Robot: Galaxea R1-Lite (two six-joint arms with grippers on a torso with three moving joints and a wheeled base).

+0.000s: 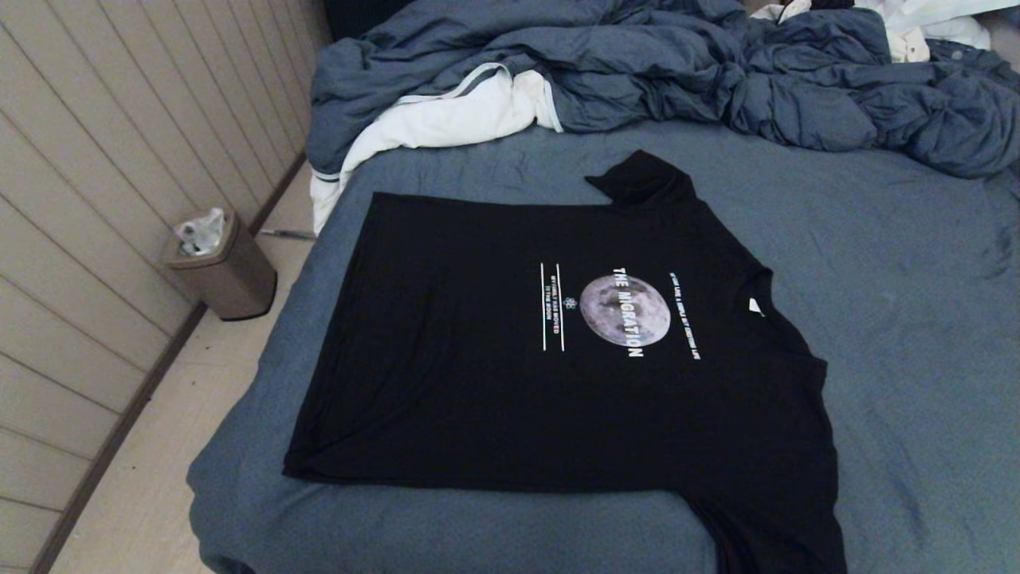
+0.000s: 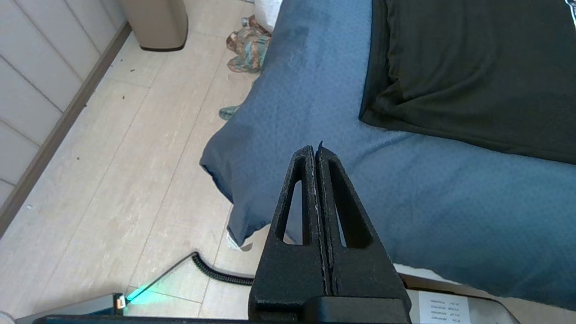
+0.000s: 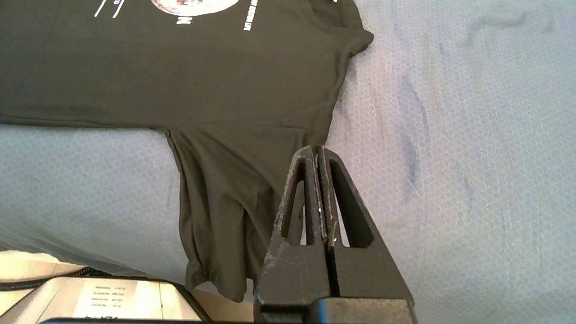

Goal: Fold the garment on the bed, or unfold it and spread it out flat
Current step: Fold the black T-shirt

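The soft black shirt [image 1: 494, 383] lies spread flat, print up, on the bed [image 1: 900, 319] with its textured blue-grey sheet, one sleeve draping over the near edge; both the left gripper [image 2: 315, 150] and right gripper [image 3: 316, 150] hover low by that edge, wedge-shaped fingers pressed together, empty

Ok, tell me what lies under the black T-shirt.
The black T-shirt lies spread on the bed's blue-grey sheet, one sleeve hanging over the near edge. Whatever sits beneath its middle is covered.
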